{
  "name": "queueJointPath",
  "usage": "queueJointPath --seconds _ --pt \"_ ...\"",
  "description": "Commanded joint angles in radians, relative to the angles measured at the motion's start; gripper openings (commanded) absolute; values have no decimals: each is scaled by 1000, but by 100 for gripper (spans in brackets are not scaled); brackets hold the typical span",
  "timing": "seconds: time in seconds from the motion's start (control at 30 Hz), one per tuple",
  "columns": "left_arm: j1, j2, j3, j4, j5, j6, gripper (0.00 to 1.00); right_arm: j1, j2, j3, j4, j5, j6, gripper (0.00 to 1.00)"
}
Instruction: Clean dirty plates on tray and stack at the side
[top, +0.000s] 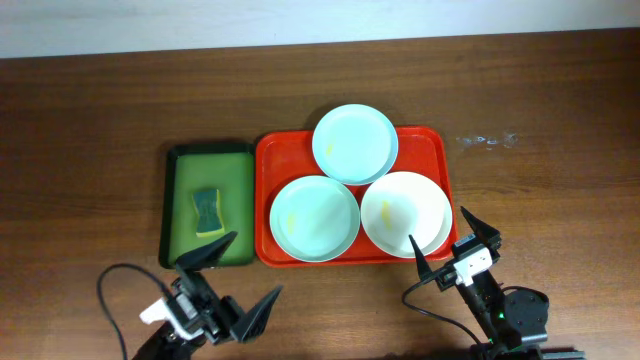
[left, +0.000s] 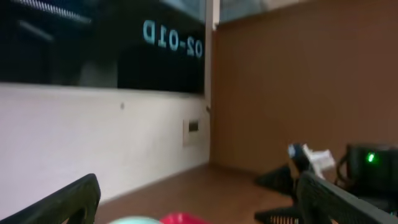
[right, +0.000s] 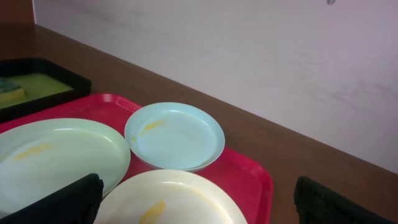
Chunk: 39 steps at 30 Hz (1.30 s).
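The red tray holds three plates: a pale blue plate at the back, a pale green plate front left, a cream-white plate front right. All show yellowish smears. In the right wrist view the blue plate, green plate, cream plate and tray lie just ahead. My right gripper is open and empty at the tray's front right edge. My left gripper is open and empty raised above the table in front of the green tray.
A smaller green tray with a black rim stands left of the red tray and holds a green and yellow sponge. Bare wooden table lies to the right. A wall runs behind the table.
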Motion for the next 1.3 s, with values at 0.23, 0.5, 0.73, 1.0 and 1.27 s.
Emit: queueJointPath --seconds 0.23,0.5,0.73,1.0,1.27 --pt "-1 706 1140 -1333 -612 493 99 -6 2 -5 -4 -6 8 99" --pt "45 1342 1406 -1704 -681 393 99 -6 2 -5 -4 -6 8 98" --pt "172 1648 1405 -1704 -680 291 99 -6 2 -5 -4 -6 8 99" --pt "177 1902 1403 -1650 -631 286 89 -6 2 -5 -4 -6 8 98" --pt "176 2044 1400 -1643 -629 287 84 -6 2 -5 -4 -6 8 98"
